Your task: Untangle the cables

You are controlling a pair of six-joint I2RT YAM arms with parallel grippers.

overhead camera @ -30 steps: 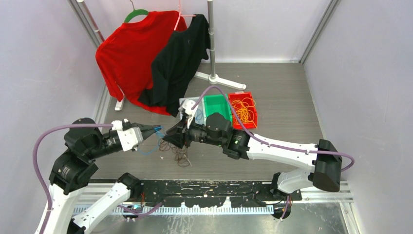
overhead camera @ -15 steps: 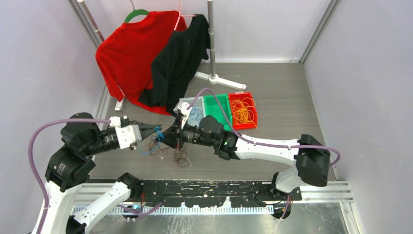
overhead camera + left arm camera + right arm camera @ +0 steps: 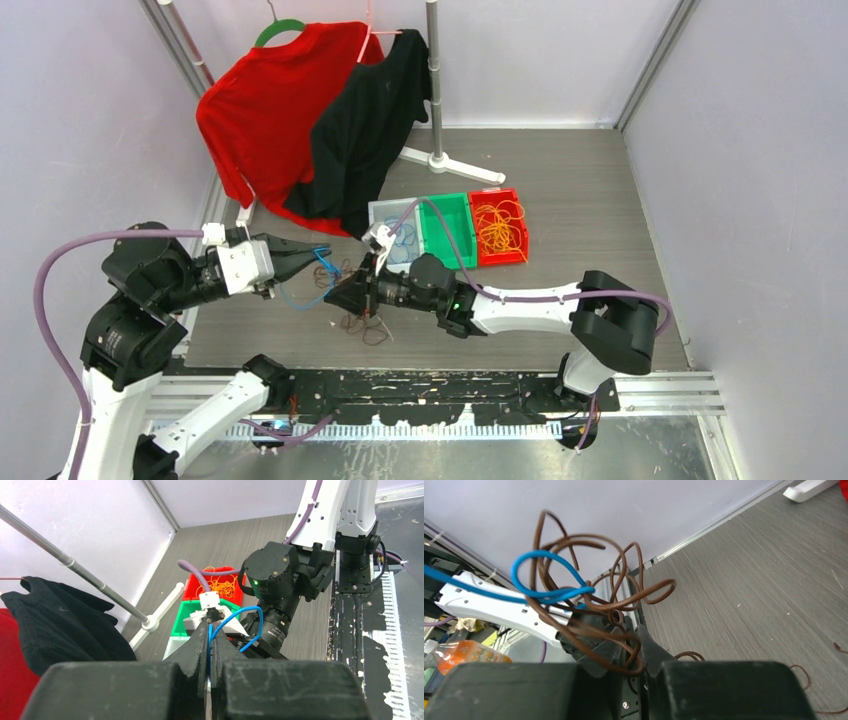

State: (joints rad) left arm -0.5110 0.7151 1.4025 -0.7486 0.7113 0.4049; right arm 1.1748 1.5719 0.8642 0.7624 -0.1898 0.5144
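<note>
My left gripper (image 3: 306, 257) is shut on a thin blue cable (image 3: 322, 268); in the left wrist view (image 3: 210, 636) the blue cable (image 3: 243, 613) rises from between the closed jaws in a loop. My right gripper (image 3: 347, 296) is shut on a bunch of brown cables, close to the right of the left gripper. In the right wrist view (image 3: 634, 647) the brown loops (image 3: 589, 575) stand up from the jaws, and a blue loop (image 3: 538, 572) crosses among them. More brown cables (image 3: 366, 326) lie on the floor below the grippers.
Three trays sit side by side behind the grippers: a clear one (image 3: 381, 212) with blue cables, a green one (image 3: 447, 207), and a red one (image 3: 515, 215) with orange cables (image 3: 498, 228). A rack (image 3: 434, 80) with a red shirt (image 3: 265, 110) and a black shirt (image 3: 365, 125) stands at the back.
Both grippers have moved left and stay close together. The left gripper has drawn back left with the blue cable. The right gripper has followed with the brown bunch.
</note>
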